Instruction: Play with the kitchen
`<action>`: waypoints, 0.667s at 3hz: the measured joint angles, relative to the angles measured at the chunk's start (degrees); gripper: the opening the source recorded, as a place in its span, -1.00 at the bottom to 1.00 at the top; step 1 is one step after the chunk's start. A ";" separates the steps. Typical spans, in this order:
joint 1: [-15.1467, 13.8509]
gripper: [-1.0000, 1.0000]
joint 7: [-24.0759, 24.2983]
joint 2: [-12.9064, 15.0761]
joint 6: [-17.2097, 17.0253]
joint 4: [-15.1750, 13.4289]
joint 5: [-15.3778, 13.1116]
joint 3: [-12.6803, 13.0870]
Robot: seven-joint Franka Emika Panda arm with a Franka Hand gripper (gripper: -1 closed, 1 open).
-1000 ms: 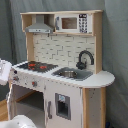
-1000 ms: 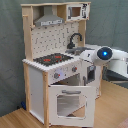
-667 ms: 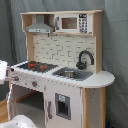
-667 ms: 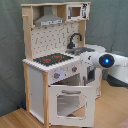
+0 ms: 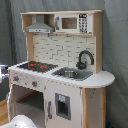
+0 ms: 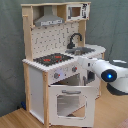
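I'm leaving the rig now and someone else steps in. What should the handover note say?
Gripper: visible at the end of the white arm, at the second exterior view's right, beside the kitchen's sink end.
Kitchen: standing upright. Hob, sink and black faucet look untouched. In the second exterior view the oven door appears to stand ajar.
Done: nothing clearly finished.
Left: the play itself; check the gripper first.
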 joint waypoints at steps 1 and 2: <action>-0.81 1.00 0.99 -2.65 6.04 -0.02 -0.53 0.85; -1.75 1.00 2.79 -4.95 10.93 -0.17 -0.53 1.53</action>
